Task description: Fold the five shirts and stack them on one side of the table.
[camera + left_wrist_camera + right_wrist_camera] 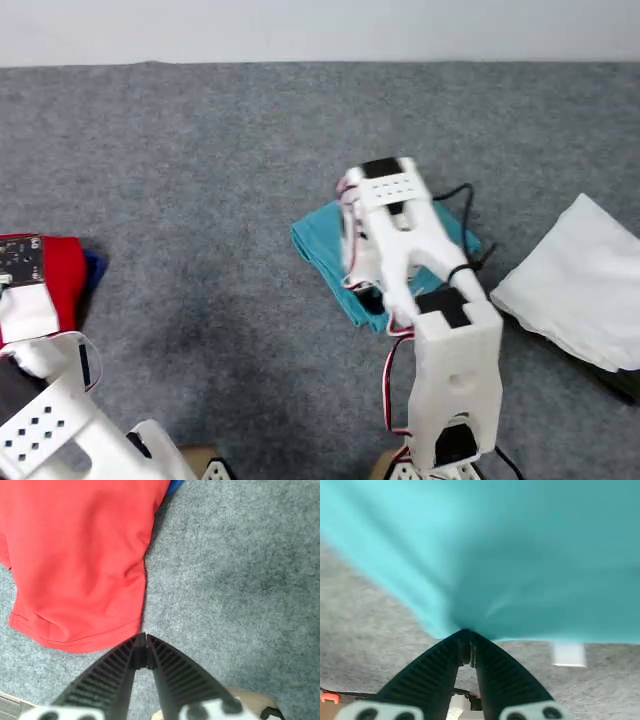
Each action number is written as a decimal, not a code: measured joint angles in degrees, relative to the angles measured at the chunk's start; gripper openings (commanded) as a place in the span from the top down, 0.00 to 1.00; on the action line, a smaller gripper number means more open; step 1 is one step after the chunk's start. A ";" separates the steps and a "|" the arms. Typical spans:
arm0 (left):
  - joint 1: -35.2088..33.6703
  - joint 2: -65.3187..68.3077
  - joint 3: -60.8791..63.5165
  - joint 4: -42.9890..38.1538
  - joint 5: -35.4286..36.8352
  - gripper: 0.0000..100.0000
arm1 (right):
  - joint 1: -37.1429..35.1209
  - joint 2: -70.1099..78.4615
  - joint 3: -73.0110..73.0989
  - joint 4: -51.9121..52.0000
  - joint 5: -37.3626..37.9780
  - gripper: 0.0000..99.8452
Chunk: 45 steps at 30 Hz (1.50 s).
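My right end effector (466,650) is clamped shut on a pinch of the teal shirt (520,555), the cloth bunching where the fingertips meet. That shirt lies about the middle of the desk (200,150), already a compact, roughly squared bundle. I judge I am gripping its edge either to turn over one more fold or to drag it toward a pile.

My left end effector (142,652) is closed with its tips together and nothing between them. It sits just beside the hem of the red shirt (80,555), apart from the cloth. The red shirt lies at the desk's left edge on top of a blue shirt (174,485), of which a sliver peeks out. That looks like the stack being built, so the left arm is parked there out of the way.

At the right edge a folded white shirt (580,280) rests on something dark (620,382); I cannot tell whether that is another shirt.
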 measured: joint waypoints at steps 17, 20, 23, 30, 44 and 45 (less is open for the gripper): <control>0.00 0.00 0.00 0.00 0.00 1.00 | -0.62 -16.26 0.00 0.00 -6.86 0.98; 0.00 0.00 0.00 0.00 0.00 1.00 | -0.26 -16.26 0.00 -1.05 -13.45 0.98; 0.00 0.00 0.00 0.00 0.00 1.00 | -0.44 -16.26 0.00 -2.29 -23.65 0.98; 2.02 0.00 0.00 0.00 0.00 1.00 | -1.76 -16.26 0.00 -2.29 -36.75 0.82; 6.77 0.00 0.00 0.00 0.00 1.00 | -1.05 -10.81 0.26 -13.45 -50.29 0.50; 6.77 0.00 0.00 0.00 0.00 1.00 | -0.53 -9.85 0.26 -14.86 -50.64 0.51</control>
